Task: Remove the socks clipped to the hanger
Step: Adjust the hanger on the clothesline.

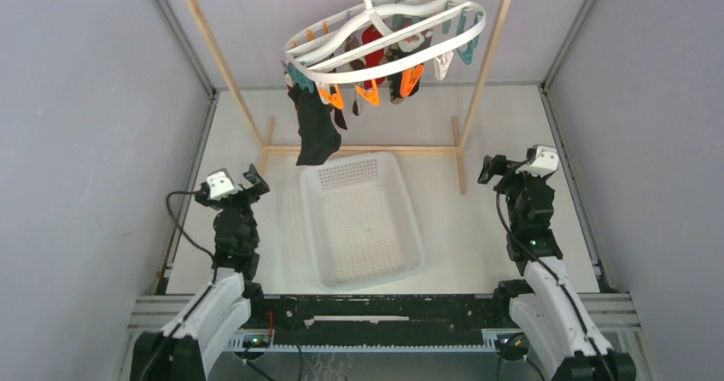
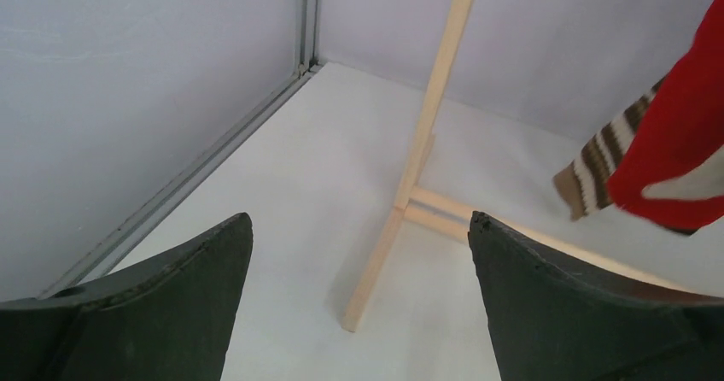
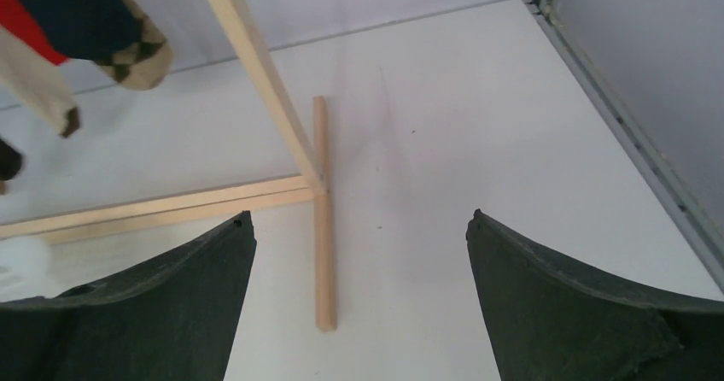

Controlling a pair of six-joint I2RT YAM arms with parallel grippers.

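The white oval hanger (image 1: 384, 39) hangs by its hook from a metal rod at the back, with orange and teal clips dangling under it. Several socks are clipped to it. A black sock (image 1: 314, 129) hangs lowest at its left, and a red sock (image 1: 373, 43) shows through the middle. The left wrist view catches the red sock (image 2: 683, 142) and a brown striped sock (image 2: 602, 163) at its right edge. A navy sock (image 3: 77, 9) and a tan argyle toe (image 3: 141, 61) show in the right wrist view. My left gripper (image 1: 243, 186) (image 2: 359, 219) and right gripper (image 1: 499, 169) (image 3: 359, 216) are both open, empty and well below the hanger.
A white perforated basket (image 1: 309, 219) stands on the table between the arms, under the hanger's front. The wooden rack's posts (image 1: 218, 52) and floor bar (image 1: 359, 149) frame the back, with a foot (image 2: 376, 261) ahead of the left gripper and another foot (image 3: 323, 227) ahead of the right. Grey walls close both sides.
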